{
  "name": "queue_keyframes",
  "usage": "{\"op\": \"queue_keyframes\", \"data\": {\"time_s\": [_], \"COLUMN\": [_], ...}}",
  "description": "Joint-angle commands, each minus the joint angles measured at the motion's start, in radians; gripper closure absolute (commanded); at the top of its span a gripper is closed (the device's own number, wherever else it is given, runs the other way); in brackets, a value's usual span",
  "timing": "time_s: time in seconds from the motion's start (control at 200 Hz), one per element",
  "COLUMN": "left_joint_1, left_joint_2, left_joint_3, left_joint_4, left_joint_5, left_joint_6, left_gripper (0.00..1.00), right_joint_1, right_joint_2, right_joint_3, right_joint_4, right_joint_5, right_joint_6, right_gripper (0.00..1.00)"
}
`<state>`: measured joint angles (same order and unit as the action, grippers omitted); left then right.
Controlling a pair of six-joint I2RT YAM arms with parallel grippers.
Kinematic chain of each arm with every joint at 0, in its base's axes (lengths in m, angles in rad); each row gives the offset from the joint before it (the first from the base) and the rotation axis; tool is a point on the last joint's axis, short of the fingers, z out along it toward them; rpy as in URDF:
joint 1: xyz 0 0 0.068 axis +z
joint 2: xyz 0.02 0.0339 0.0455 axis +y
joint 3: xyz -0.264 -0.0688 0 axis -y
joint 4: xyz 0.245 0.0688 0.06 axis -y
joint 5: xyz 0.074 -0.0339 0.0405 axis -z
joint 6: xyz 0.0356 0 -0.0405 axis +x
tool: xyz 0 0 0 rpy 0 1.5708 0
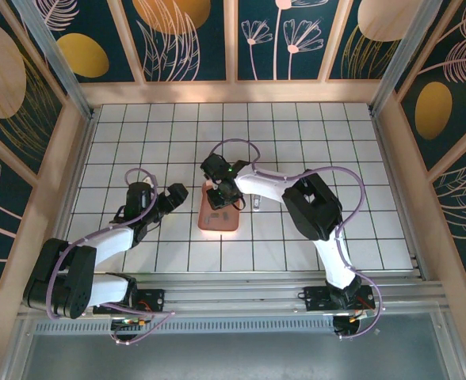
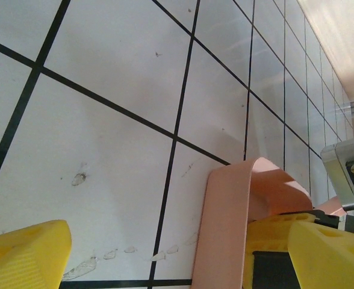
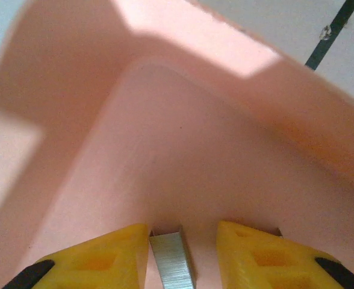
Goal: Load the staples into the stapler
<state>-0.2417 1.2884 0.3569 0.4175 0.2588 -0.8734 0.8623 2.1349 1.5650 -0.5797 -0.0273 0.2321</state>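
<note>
**Top external camera:** fixed above and behind the arm bases. It faces down and forward from a distance and takes in the whole white tiled table with black grid lines [image 1: 296, 134].

**Left wrist camera:** sits low and close to the table [image 2: 117, 60], facing right and far, with the left gripper [image 2: 177, 235] at its bottom edge.

**Right wrist camera:** looks from very near into a corner of the shallow pink plastic tray [image 3: 165, 150], over the right gripper [image 3: 182, 238].

**Shared field:** all three views share the tray [image 1: 219, 222] [image 2: 225, 229].
</note>
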Motion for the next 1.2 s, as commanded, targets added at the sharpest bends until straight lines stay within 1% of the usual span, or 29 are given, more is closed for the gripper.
{"op": "queue_keyframes", "data": {"time_s": [0.0, 0.13, 0.395, 0.511, 0.641, 0.766, 0.921, 1.046, 1.196], "left_joint_1": [0.006, 0.006, 0.005, 0.006, 0.006, 0.005, 0.005, 0.006, 0.005], "left_joint_2": [-0.018, -0.021, -0.033, -0.045, -0.064, -0.092, -0.136, -0.158, -0.177], "left_joint_3": [0.007, 0.008, 0.018, 0.024, 0.025, 0.022, 0.026, 0.027, 0.033], "left_joint_4": [0.015, 0.012, -0.024, -0.047, -0.069, -0.075, -0.083, -0.086, -0.095], "left_joint_5": [0.014, 0.014, -0.005, -0.022, -0.030, -0.018, -0.012, 0.022, 0.062], "left_joint_6": [0.008, 0.011, 0.034, 0.049, 0.066, 0.109, 0.168, 0.235, 0.322], "left_gripper": [0.08, 0.08, 0.08, 0.08, 0.08, 0.08, 0.08, 0.08, 0.08], "right_joint_1": [0.007, 0.007, 0.025, 0.038, 0.049, 0.049, 0.044, 0.032, -0.001], "right_joint_2": [0.025, 0.040, 0.043, 0.023, -0.022, -0.094, -0.216, -0.332, -0.480], "right_joint_3": [0.018, 0.012, 0.004, 0.003, -0.005, -0.017, -0.095, -0.198, -0.381], "right_joint_4": [-0.010, -0.005, -0.020, -0.007, 0.025, 0.050, 0.083, 0.088, 0.094], "right_joint_5": [0.019, 0.032, 0.111, 0.116, 0.113, 0.123, 0.140, 0.148, 0.140], "right_joint_6": [-0.021, -0.019, -0.026, -0.019, -0.006, 0.016, 0.068, 0.132, 0.227], "right_gripper": [0.66, 0.68, 0.78, 0.82, 0.83, 0.83, 0.83, 0.83, 0.83]}}
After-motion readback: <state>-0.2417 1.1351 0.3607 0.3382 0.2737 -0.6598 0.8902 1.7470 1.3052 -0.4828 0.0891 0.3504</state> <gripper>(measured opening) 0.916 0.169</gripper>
